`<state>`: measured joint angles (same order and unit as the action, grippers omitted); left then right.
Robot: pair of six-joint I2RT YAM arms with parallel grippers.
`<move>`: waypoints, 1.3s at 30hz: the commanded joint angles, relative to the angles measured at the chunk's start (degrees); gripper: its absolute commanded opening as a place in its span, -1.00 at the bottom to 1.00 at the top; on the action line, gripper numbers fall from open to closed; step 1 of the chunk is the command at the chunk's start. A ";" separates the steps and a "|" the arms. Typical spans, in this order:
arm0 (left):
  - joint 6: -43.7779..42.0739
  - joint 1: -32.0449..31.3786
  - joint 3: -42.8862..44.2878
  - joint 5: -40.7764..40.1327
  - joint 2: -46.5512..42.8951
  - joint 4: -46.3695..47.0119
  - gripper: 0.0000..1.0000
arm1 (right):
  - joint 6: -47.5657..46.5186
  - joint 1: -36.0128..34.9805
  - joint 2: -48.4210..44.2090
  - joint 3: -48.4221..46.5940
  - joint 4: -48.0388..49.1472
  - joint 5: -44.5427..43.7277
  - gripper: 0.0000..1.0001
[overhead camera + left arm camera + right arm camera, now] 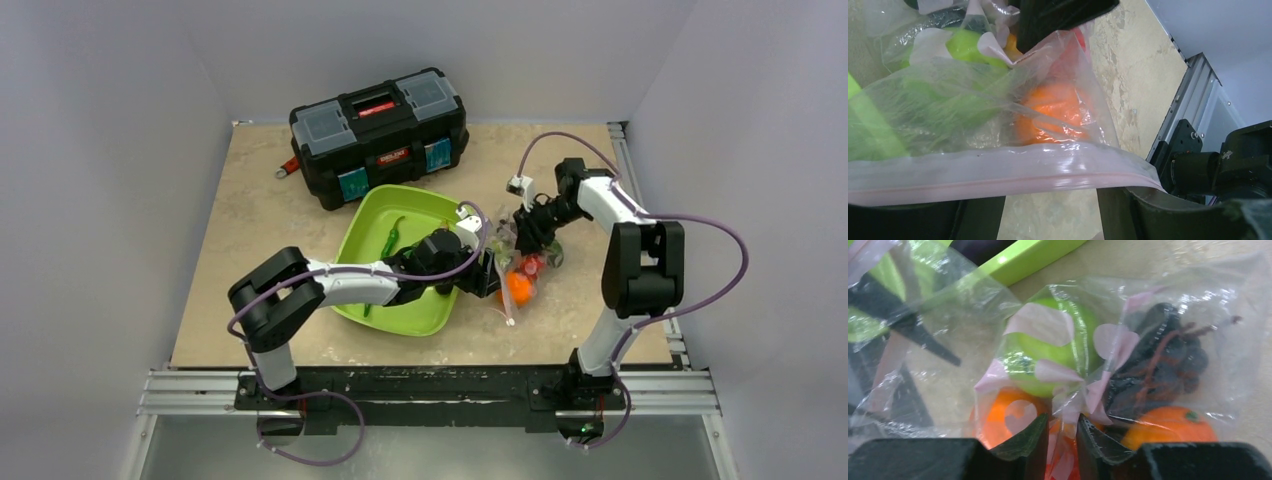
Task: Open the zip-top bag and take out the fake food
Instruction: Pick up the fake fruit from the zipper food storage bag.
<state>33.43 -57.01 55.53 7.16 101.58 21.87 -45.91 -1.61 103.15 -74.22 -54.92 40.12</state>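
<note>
The clear crinkly zip-top bag [515,265] with plastic fake food [1053,350] inside is lying beside the lime-green plastic tray [420,200], toward the table's [260,230] right edge. The right claw [1063,430] is slightly open over its plastic; the left claw [1050,217] is gaping under its pink strip.

Grey walls [120,150] around a beige, perhaps stone-patterned tabletop [260,210]; black toolbox [380,135] behind.

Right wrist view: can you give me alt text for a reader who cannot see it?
The two dark fingers of the right gripper, at the bottom edge, stand slightly apart over the clear zip-top bag. Through the plastic show a green lime, dark berries and an orange; the edge of a lime-green tray crosses the top.
</note>
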 commanded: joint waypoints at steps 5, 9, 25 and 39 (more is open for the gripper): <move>3.47 0.19 1.45 3.90 2.24 4.44 0.23 | -2.82 0.27 -13.63 -0.62 -3.86 -0.88 0.08; 3.47 0.20 0.48 5.22 1.99 5.53 0.23 | -3.81 0.69 -18.78 -2.24 -4.20 -2.94 0.30; 3.51 0.24 -4.46 7.35 0.86 11.86 0.22 | -57.26 -0.12 -31.12 25.12 -4.25 0.06 0.65; 12.02 0.24 -1.21 4.47 5.97 7.16 0.27 | -52.33 -1.03 -33.10 35.51 13.46 -4.55 0.49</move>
<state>41.71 -57.06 53.60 12.91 104.79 32.88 -97.76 -2.37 71.59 -39.75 -46.37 36.67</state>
